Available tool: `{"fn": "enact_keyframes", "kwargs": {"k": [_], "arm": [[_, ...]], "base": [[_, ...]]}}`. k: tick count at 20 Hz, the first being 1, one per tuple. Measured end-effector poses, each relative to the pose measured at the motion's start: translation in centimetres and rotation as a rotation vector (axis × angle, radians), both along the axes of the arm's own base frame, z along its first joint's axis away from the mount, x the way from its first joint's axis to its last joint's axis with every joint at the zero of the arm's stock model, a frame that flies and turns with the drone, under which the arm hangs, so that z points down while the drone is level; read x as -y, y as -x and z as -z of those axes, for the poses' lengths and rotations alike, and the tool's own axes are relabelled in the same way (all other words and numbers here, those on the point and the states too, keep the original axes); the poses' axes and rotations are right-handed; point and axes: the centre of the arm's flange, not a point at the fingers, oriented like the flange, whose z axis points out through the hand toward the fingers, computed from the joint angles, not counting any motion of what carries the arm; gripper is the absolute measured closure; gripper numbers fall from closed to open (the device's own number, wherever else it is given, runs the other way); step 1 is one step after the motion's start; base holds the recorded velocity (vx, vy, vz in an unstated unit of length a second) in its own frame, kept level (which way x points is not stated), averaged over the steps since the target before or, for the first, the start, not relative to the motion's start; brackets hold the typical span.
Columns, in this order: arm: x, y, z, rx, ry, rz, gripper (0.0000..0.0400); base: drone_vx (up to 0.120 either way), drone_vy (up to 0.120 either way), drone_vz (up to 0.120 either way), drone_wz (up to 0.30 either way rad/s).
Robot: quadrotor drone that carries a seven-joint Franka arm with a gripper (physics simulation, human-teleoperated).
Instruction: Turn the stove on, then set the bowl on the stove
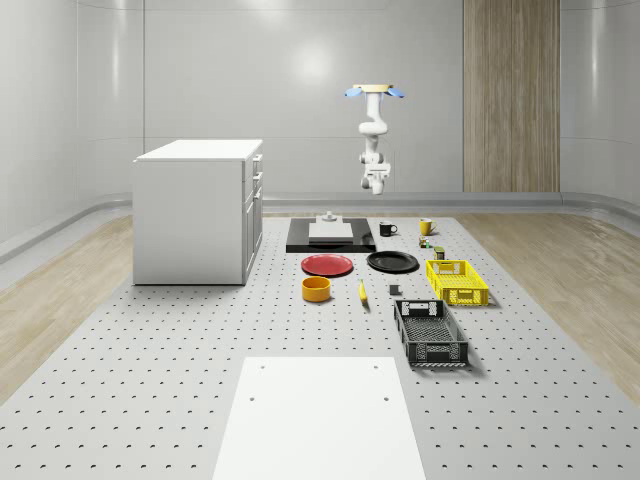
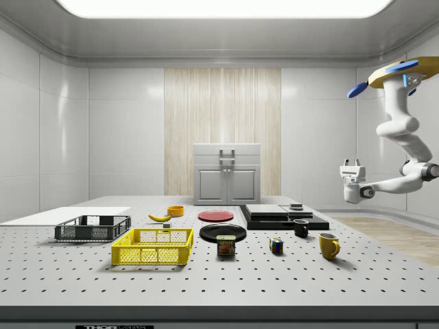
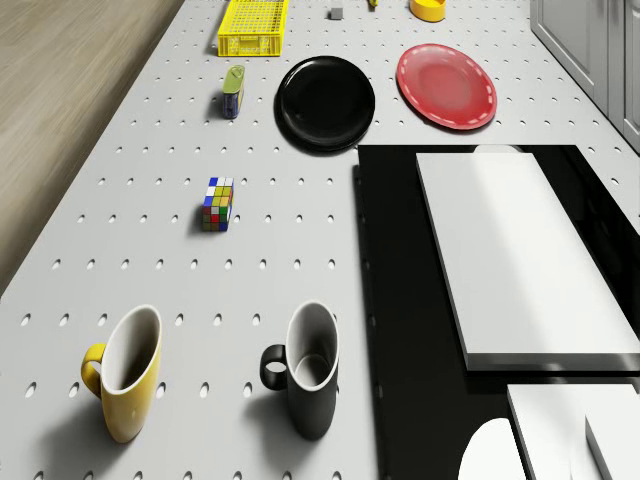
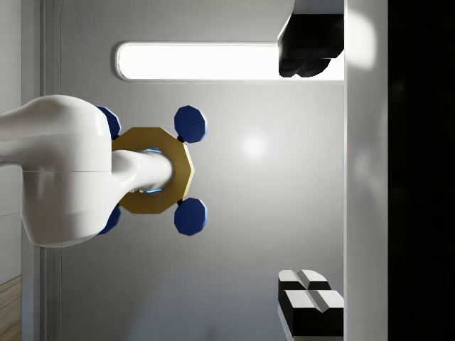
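**Bowl to be taken by the rim**

Hovering as the drone (image 1: 374, 91) high past the far end of the stove (image 1: 330, 243), with jaws hanging below, spread wide and pinching nothing. Look for the bowl (image 1: 316, 289) upright on the worktop (image 1: 150, 380), just beside the red plate (image 1: 327, 265), apart from the stove. Probably light, stiff and smooth-walled, so likely slippery. Best pinched at the rim, one jaw inside, one outside.

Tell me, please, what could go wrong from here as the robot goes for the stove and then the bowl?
1. The drone hovers above the stove's far edge with the gripper in the air. The black mug stands close beside the stove, so a descent might knock it.
2. The bowl sits past the red plate, and the nearby banana may crowd the grasp.
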Motion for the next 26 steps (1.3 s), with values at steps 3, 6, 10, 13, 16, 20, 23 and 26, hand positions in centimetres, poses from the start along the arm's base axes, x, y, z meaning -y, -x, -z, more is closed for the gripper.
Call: {"fn": "enact_keyframes", "kwargs": {"k": [3,6,10,13,16,20,23,26], "arm": [[0.0,-0.1,-1.2,0.002,0.0,0.0,0.0],[0.0,-0.1,-1.9,0.005,0.0,0.0,0.0],[0.0,-0.2,-2.4,0.008,0.0,0.0,0.0],[0.0,-0.2,-2.6,0.01,0.0,0.0,0.0],[0.0,-0.1,-2.6,0.012,0.0,0.0,0.0],[0.0,-0.1,-2.7,0.015,0.001,0.0,0.0],[0.0,-0.1,-2.7,0.018,0.001,0.0,0.0],[0.0,-0.1,-2.7,0.02,0.002,0.0,0.0]], "base": [[0.12,-0.12,0.0,0.0],[0.12,-0.12,0.0,0.0],[0.12,-0.12,0.0,0.0],[0.12,-0.12,0.0,0.0],[0.12,-0.12,0.0,0.0],[0.12,-0.12,0.0,0.0],[0.12,-0.12,0.0,0.0],[0.12,-0.12,0.0,0.0]]}}
